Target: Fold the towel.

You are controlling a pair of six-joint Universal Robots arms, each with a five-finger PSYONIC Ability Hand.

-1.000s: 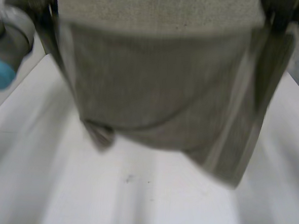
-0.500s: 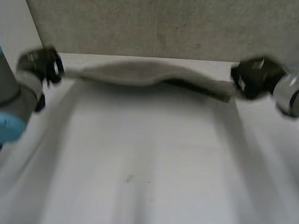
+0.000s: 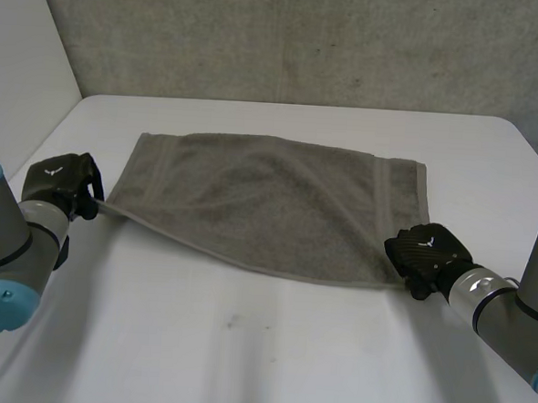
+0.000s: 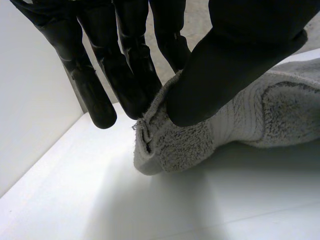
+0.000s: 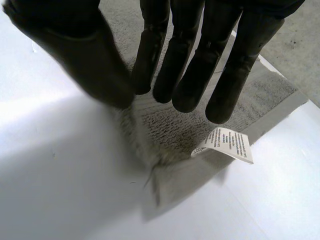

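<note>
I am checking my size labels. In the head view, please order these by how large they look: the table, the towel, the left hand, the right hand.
1. table, the largest.
2. towel.
3. left hand and right hand: they look about alike, so I do not rank them.

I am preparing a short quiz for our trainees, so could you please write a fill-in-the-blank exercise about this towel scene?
The towel lies spread out on the ____.
The left hand pinches one ____ of the towel.
The label by the right hand's fingertips is ____.
Missing words: table, corner, white.
</note>
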